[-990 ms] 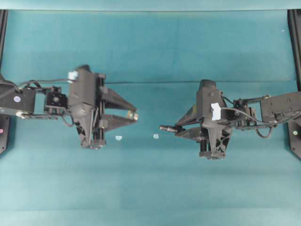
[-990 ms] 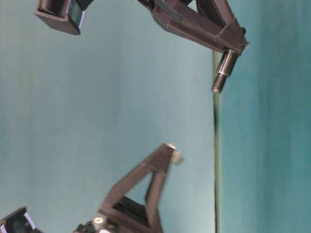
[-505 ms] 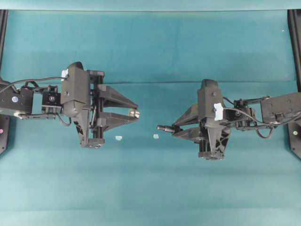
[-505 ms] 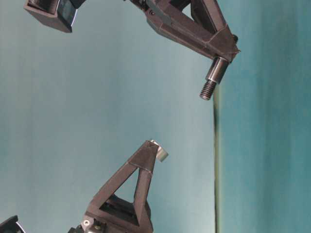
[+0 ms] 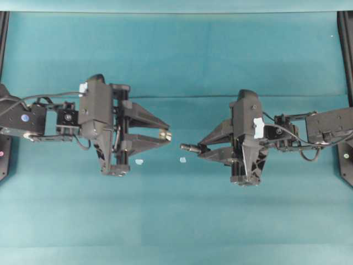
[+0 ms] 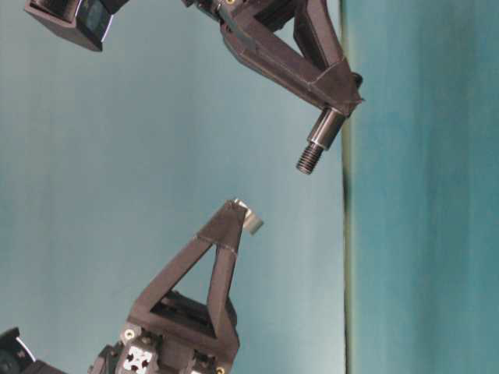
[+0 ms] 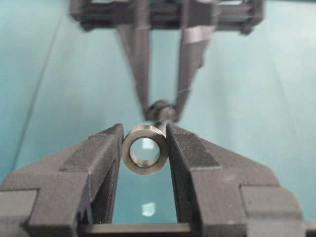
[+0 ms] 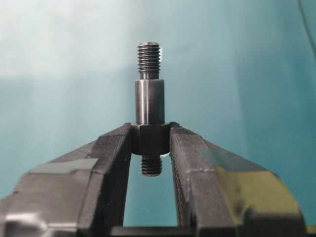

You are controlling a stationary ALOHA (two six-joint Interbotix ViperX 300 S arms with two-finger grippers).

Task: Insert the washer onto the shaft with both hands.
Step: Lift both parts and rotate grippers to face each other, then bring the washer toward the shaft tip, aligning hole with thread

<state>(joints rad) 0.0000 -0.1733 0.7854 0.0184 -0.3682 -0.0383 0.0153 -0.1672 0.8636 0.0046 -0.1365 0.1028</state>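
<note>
Two grippers facing tip to tip overhead, left gripper (image 5: 163,134) pinching the washer (image 5: 164,134), right gripper (image 5: 199,149) clamping the shaft (image 5: 190,147); at table level, washer (image 6: 252,220) just short of the shaft's (image 6: 318,142) threaded end.

Black arms (image 5: 44,118), triangular-fingered grippers (image 5: 166,134), white tape.
</note>
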